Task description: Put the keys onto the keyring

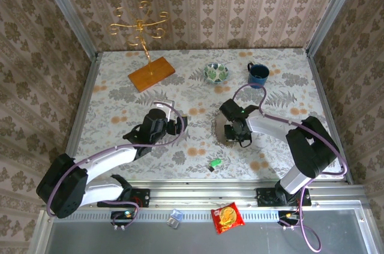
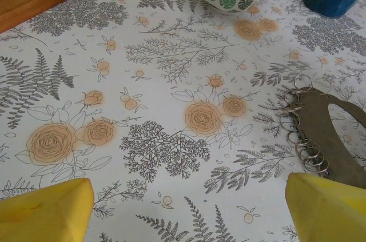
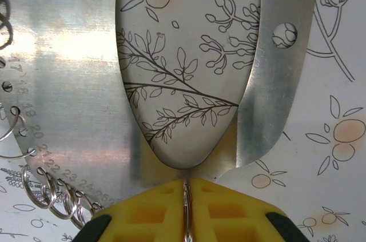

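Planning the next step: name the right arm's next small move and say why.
Probably a slight lift: the right gripper is shut on a thin metal sliver at the near rim of the ring plate, which lies flat on the table; the left gripper hovers open.

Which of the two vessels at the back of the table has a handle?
The dark blue mug, the right-hand one of the pair. Its handle sticks out to the left, toward the leaf-patterned bowl, which has none.
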Motion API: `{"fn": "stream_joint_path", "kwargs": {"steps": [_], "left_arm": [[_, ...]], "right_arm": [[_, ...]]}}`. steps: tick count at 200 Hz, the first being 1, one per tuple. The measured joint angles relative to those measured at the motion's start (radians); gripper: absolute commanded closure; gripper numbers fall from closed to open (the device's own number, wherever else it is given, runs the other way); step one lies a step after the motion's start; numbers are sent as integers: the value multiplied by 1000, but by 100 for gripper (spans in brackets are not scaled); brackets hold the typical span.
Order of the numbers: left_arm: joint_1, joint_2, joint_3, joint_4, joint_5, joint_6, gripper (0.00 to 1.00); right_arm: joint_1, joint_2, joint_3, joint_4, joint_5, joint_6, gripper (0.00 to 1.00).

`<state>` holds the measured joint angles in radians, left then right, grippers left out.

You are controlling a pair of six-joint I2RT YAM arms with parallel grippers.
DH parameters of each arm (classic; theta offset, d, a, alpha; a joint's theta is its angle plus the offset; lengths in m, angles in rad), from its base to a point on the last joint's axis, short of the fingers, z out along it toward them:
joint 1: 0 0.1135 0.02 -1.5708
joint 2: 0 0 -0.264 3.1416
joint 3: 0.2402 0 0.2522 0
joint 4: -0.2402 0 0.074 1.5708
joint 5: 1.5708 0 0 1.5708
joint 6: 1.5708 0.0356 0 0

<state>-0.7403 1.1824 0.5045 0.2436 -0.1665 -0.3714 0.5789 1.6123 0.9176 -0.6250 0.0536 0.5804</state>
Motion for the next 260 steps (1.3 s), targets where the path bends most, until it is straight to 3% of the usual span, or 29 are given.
{"fn": "stream_joint_path", "kwargs": {"steps": [43,148,191,260], "left_arm": [[0,0,0,-13,-7,0,13],[0,0,0,-14,-18,0,14],[0,0,0,-14,-18,0,14],[0,-8,0,-26,-32,3,15]], "right_arm": [[0,1,3,-3,0,-4,87],[0,26,21,-40,0,-25,85],[0,26,33,-62,0,-37,100],[0,-4,62,-89,3,-93,100]]}}
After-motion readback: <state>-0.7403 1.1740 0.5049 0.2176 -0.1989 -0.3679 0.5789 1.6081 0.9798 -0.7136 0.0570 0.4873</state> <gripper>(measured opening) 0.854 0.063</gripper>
